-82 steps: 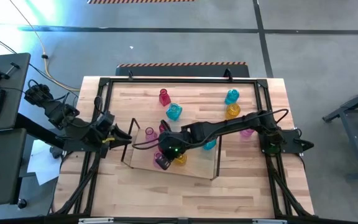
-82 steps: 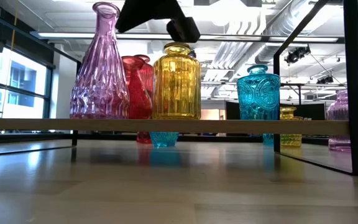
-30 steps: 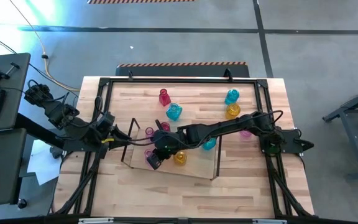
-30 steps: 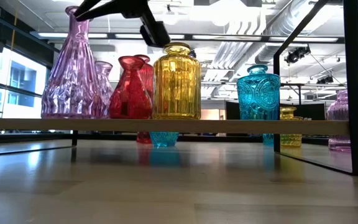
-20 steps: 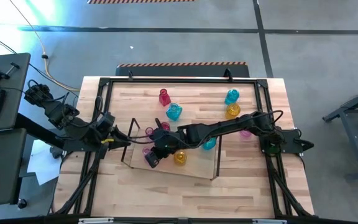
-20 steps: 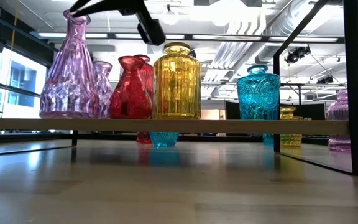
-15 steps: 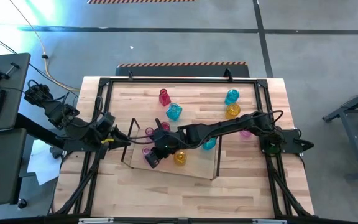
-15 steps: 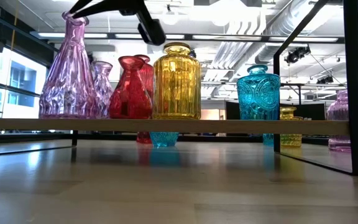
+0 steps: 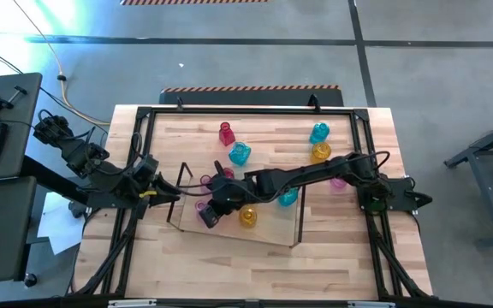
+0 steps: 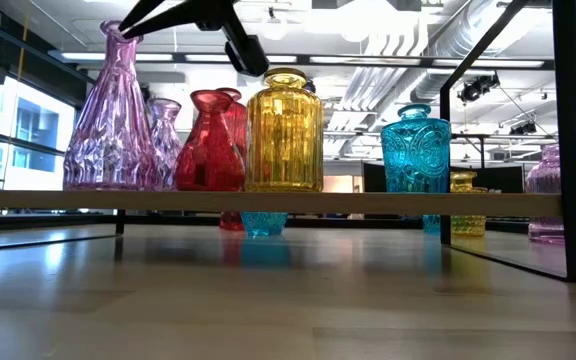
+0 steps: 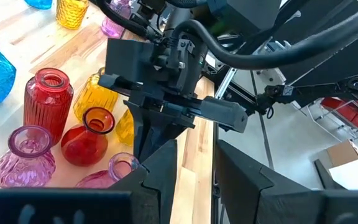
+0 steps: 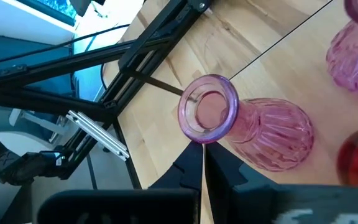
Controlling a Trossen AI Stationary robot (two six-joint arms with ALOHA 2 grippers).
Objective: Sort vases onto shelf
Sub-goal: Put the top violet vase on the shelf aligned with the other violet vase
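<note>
A tall pink vase (image 10: pixel 108 120) stands upright on the shelf (image 10: pixel 368 202) near its left end. Behind and beside it stand a small pink vase (image 10: pixel 164 140), a red vase (image 10: pixel 208 140), a yellow vase (image 10: pixel 284 130) and a cyan vase (image 10: pixel 415 150). My right gripper (image 12: pixel 202 154) reaches across the shelf (image 9: pixel 268 231) from the right and is shut at the tall vase's mouth. My left gripper (image 11: pixel 197 180) hangs open in the air by the shelf's left end (image 9: pixel 157 184), with nothing between its fingers. My right gripper has its shut fingertips (image 12: pixel 194 163) against the outer side of the tall pink vase's rim (image 12: pixel 201 140). The fingers slant down at it from the table's right. Nothing is pinched between them. The vase stands upright on its base on the shelf.
On the bare wood beyond the shelf stand a red vase (image 9: pixel 226 133), two cyan vases (image 9: pixel 240 154) (image 9: pixel 318 132), a yellow one (image 9: pixel 319 152) and a pink one (image 9: pixel 339 181). A black metal frame (image 9: pixel 144 115) runs around the table's edge.
Before the last second my right gripper slid the tall pink vase along the shelf toward its left end, uncovering the red and small pink vases in the low view. Over the last second the vase has settled upright and the gripper has stayed at its mouth.
</note>
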